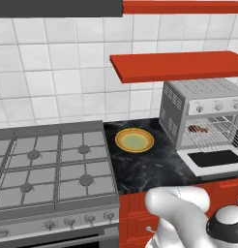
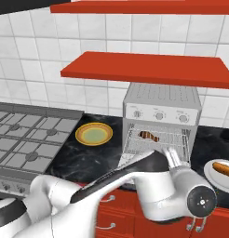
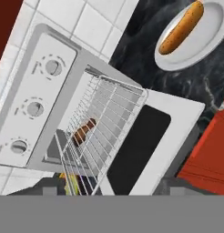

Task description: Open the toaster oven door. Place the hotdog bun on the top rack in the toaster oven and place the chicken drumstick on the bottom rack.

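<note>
Claw state impossible to tell. Nearest, red cabinet drawers under black marbled counter. Flat white-framed toaster oven door folded down open, black glass facing up. Boxy silver-grey toaster oven with slotted vent sides and three round knobs. Thin wire top rack slid outward; small brown chicken drumstick lying inside the cavity. Beside the oven, long tan hotdog bun on pale plate. Round yellow plate near gas stove. White tiled wall and red shelves beyond.
</note>
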You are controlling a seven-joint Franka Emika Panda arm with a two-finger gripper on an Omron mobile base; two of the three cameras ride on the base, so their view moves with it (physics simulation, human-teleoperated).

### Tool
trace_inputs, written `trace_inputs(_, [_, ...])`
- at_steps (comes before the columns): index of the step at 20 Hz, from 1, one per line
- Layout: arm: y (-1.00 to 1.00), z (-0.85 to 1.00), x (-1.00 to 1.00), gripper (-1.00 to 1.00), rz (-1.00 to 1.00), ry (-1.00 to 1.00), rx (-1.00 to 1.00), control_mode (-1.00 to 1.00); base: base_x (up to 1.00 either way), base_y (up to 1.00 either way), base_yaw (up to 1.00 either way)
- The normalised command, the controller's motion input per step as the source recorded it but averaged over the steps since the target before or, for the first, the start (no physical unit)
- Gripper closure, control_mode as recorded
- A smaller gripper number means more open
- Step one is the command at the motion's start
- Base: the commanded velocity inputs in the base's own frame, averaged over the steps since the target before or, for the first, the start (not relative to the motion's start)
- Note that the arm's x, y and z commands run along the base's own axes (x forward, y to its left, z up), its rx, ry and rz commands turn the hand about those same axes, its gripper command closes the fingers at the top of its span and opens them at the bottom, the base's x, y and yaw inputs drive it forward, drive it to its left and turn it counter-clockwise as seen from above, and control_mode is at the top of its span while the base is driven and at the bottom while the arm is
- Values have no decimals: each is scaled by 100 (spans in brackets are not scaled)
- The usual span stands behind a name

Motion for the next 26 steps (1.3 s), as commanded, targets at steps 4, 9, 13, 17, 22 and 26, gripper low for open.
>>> trace_inputs(4, [-14, 5, -17, -100, 0, 41, -15, -100, 0, 0, 0])
trace_inputs(9, [50, 0, 9, -100, 14, 39, -21, -100, 0, 0, 0])
trace_inputs(13, [94, -1, 36, -100, 23, 31, -15, -100, 0, 0, 0])
trace_inputs(17, [94, -14, 8, -100, 18, 22, -6, -100, 0, 0, 0])
trace_inputs(22, [87, -45, 20, -100, 11, 11, -6, -100, 0, 0, 0])
trace_inputs(26, [47, -26, 41, -100, 3, 5, 0, -100, 0, 0, 0])
